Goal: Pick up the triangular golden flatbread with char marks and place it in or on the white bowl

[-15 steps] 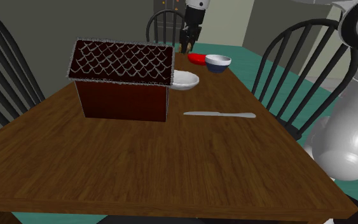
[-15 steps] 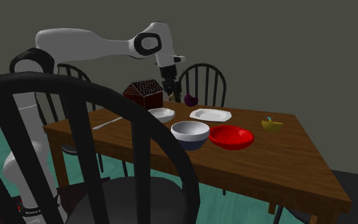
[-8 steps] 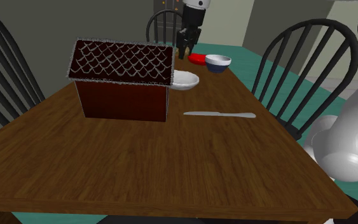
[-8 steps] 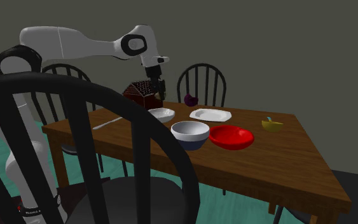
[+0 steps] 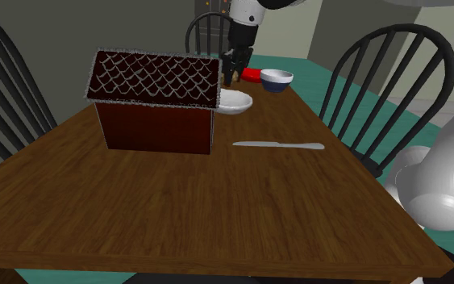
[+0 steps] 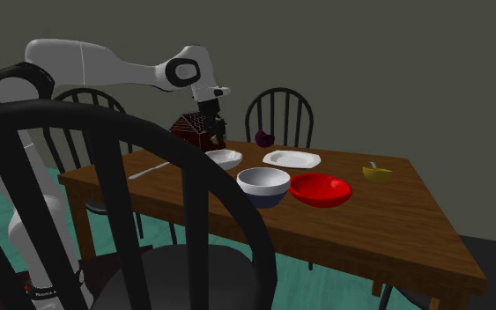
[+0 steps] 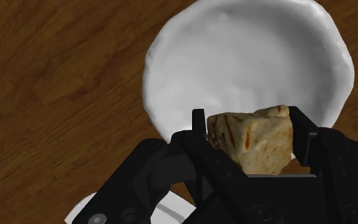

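Note:
My black gripper is shut on a golden triangular flatbread with brown char marks, clasped between both fingers. Directly beneath it lies the shallow white bowl, with the bread hanging over the bowl's rim. In the shoulder view the gripper hangs just above the far side of the white bowl, behind the house's roof corner. The second exterior view shows the gripper pointing down over the white bowl.
A dark red house-shaped box with a scalloped roof stands beside the bowl. A knife lies on the wooden table. A blue-and-white bowl, a red bowl, a white plate and a yellow bowl sit farther along. Chairs ring the table.
The arm has carried the flatbread from near the table's far end toward the house box and lowered it, so the gripper now hangs over the white bowl.

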Available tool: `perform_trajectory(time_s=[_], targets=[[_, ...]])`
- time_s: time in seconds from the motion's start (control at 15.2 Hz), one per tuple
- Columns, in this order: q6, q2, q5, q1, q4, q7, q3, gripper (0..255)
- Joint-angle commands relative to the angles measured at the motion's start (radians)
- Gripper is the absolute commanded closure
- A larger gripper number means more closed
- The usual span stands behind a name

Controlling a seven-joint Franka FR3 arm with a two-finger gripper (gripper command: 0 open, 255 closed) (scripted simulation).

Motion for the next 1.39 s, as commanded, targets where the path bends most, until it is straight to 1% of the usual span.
perform_trajectory(time_s=[0.0,0.26,0.79,0.86,1.19,1.32], targets=[[0.030,-0.006,0.000,0.000,-0.035,0.002,-0.001,255],[0.092,-0.011,-0.002,-0.001,-0.103,0.006,-0.001,255],[0.092,-0.011,-0.002,-0.001,-0.103,0.006,-0.001,255],[0.092,-0.011,-0.002,-0.001,-0.103,0.006,-0.001,0],[0.092,-0.011,-0.002,-0.001,-0.103,0.006,-0.001,0],[0.027,-0.019,0.000,0.001,-0.046,0.005,0.002,0]])
